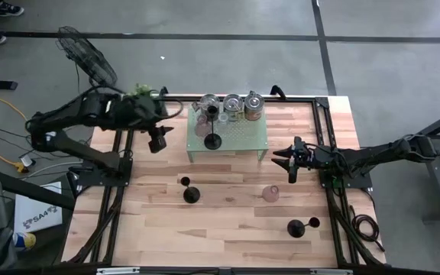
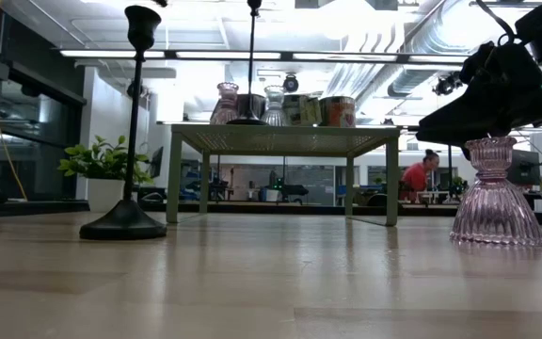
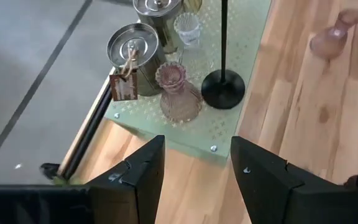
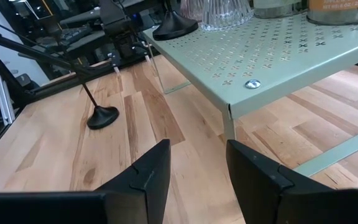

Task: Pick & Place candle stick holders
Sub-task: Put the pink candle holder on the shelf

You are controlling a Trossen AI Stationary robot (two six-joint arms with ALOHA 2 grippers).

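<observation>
Bare wooden tabletop (image 2: pixel 252 282) fronts a bright workshop; both end effectors gape empty.

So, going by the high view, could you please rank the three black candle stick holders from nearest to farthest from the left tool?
1. Holder on the green shelf, just right of the left tool.
2. Holder at table centre-left.
3. Holder at front right, farthest.
</observation>
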